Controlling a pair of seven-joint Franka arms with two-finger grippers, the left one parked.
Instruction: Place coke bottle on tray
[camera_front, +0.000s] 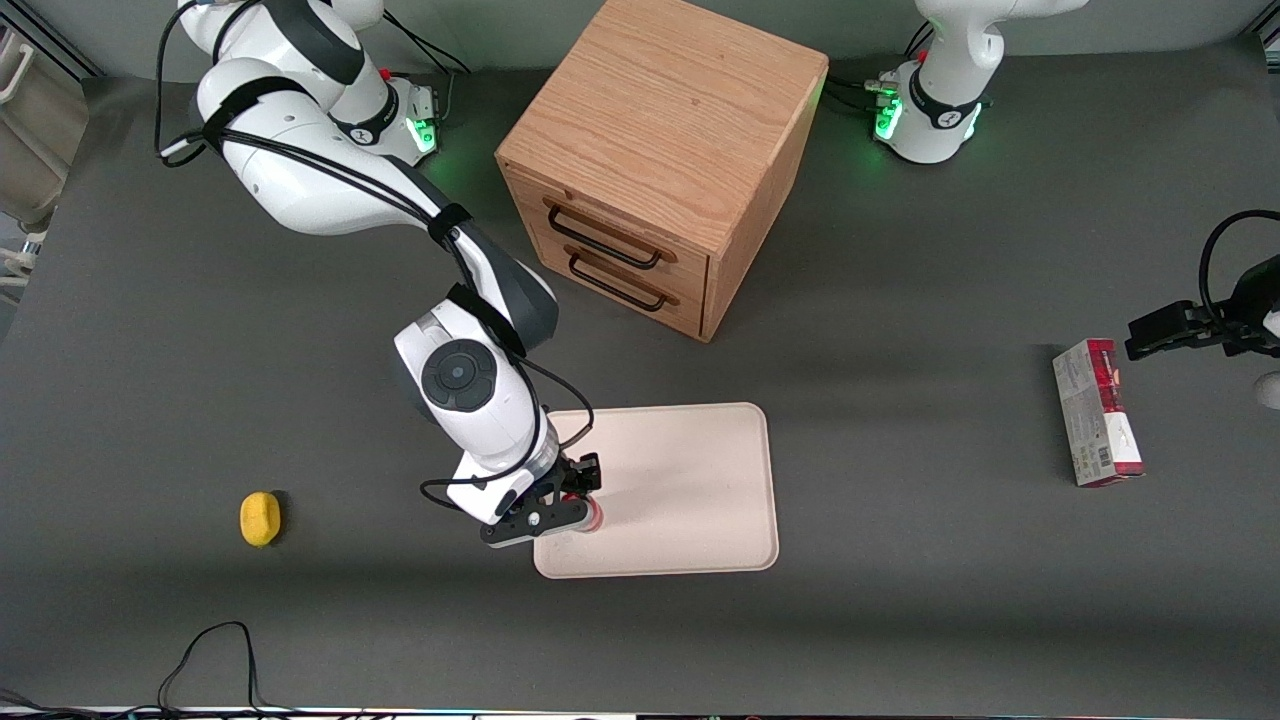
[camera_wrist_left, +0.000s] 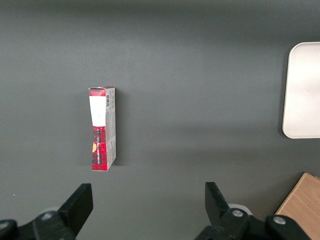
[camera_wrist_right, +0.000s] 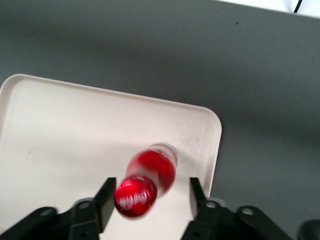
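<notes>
From the front, most of the coke bottle (camera_front: 592, 513) is hidden under the gripper (camera_front: 570, 500); only a sliver of red shows at the tray's (camera_front: 690, 480) edge toward the working arm's end. The wrist camera shows more: the bottle (camera_wrist_right: 147, 180) stands on the tray (camera_wrist_right: 75, 140) near one corner, its red cap with white lettering blurred. The gripper (camera_wrist_right: 150, 200) is spread open, one finger (camera_wrist_right: 106, 202) just beside the cap and the other standing apart from it.

A wooden drawer cabinet (camera_front: 665, 165) sits farther from the front camera than the tray. A yellow lemon (camera_front: 260, 518) lies toward the working arm's end of the table, and a red-and-grey carton (camera_front: 1097, 412) toward the parked arm's end, both well apart from the tray.
</notes>
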